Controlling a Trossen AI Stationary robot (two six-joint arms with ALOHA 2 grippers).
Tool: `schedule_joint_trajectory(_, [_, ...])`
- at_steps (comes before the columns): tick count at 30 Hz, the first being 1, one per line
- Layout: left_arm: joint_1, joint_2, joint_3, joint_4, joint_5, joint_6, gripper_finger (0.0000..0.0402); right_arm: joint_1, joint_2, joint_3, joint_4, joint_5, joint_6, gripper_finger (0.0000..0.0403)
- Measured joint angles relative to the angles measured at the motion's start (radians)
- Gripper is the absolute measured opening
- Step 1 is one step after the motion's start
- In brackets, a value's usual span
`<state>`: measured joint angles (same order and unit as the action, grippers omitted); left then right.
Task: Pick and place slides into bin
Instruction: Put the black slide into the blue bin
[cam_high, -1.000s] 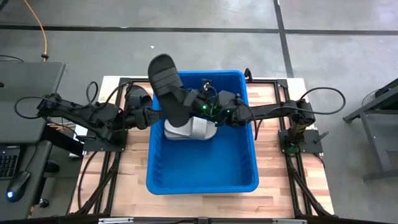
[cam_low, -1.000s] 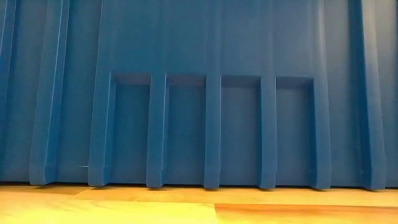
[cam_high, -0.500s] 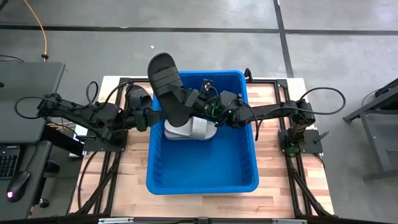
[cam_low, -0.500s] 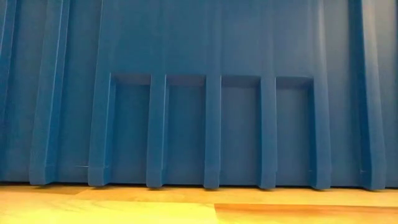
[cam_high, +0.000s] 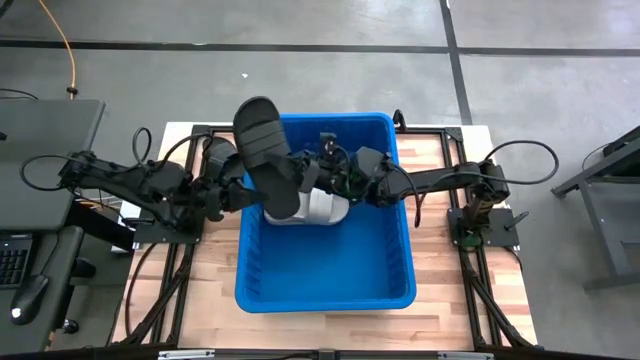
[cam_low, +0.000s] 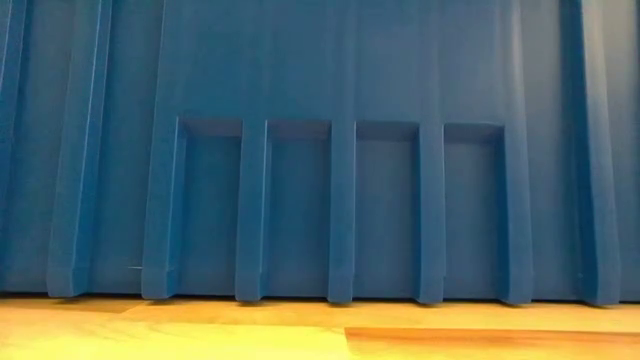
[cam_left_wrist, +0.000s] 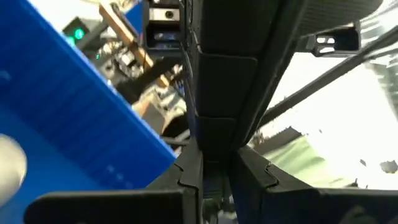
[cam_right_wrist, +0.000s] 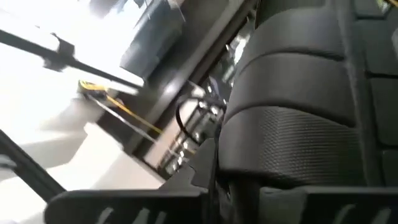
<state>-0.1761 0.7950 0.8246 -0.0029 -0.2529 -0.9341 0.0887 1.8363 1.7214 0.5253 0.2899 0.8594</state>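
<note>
Since the earlier frame, you can see that the black slide (cam_high: 265, 150) has shifted a little toward the bottom of the frame, and both arms went with it. It stands high over the upper left corner of the bin (cam_high: 400, 260), with its ribbed sole turned up to the camera, one end past the bin's far rim and the other end over the inside. The left hand (cam_high: 250, 188) reaches in from the left of the frame and meets the slide at its lower end; in the left wrist view the dark fingers (cam_left_wrist: 186, 171) press close on a narrow black edge, so it is holding the slide. The right hand (cam_high: 318, 175) comes from the right of the frame, over the bin, and also touches the slide; in the right wrist view the ribbed sole (cam_right_wrist: 292, 124) fills the picture just beside its fingers, which are just starting to open. A light grey slide (cam_high: 315, 207) lies inside the bin, under the two hands. The bin sits on the wooden counter (cam_high: 450, 300), and in the low view its ribbed blue wall fills the frame.
</note>
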Motion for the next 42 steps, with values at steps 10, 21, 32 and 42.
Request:
schedule_joint_trajectory(10, [-0.001,-0.171,-0.002,-0.268,0.087,-0.043,0.0036,-0.015,-0.083,0.0,-0.361,-0.141,0.054,0.0129])
schedule_joint_trajectory(21, [-0.001,-0.314,-0.002,-0.439,0.33,-0.116,0.0036,-0.062,-0.209,0.0,-0.769,-0.293,-0.014,0.0223])
schedule_joint_trajectory(32, [-0.001,-0.252,-0.002,-0.481,0.522,-0.265,0.0036,-0.111,-0.231,0.0,-0.869,-0.335,-0.053,0.0238])
schedule_joint_trajectory(42, [-0.001,-0.164,-0.002,-0.39,0.61,-0.247,0.0036,-0.111,-0.225,0.0,-0.901,-0.344,-0.049,0.0238])
